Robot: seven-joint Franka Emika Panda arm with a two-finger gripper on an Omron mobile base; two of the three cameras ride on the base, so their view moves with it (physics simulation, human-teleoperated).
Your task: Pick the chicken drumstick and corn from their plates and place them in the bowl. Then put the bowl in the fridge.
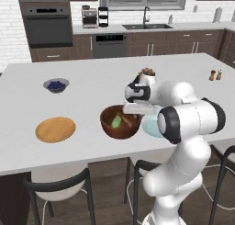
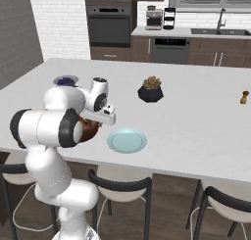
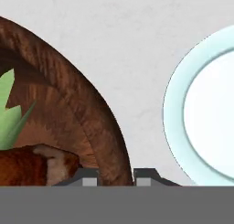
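Dark reddish-brown wooden bowl (image 1: 120, 122) on the white surface (image 1: 92, 77), near its front edge; yellow-green corn cob (image 1: 116, 121) and reddish-brown chicken drumstick (image 3: 32, 166) inside. Tan wooden plate (image 1: 55, 129) to its left, pale blue-green plate (image 2: 127, 140) just right. My jaws straddle the bowl's right rim. Small grey bowl of blueberries (image 1: 56, 85) behind the tan plate.

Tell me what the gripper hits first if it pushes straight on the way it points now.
Most likely the rim of the wooden bowl: the gripper straddles it, one fingertip inside, one outside. Depth is unclear.
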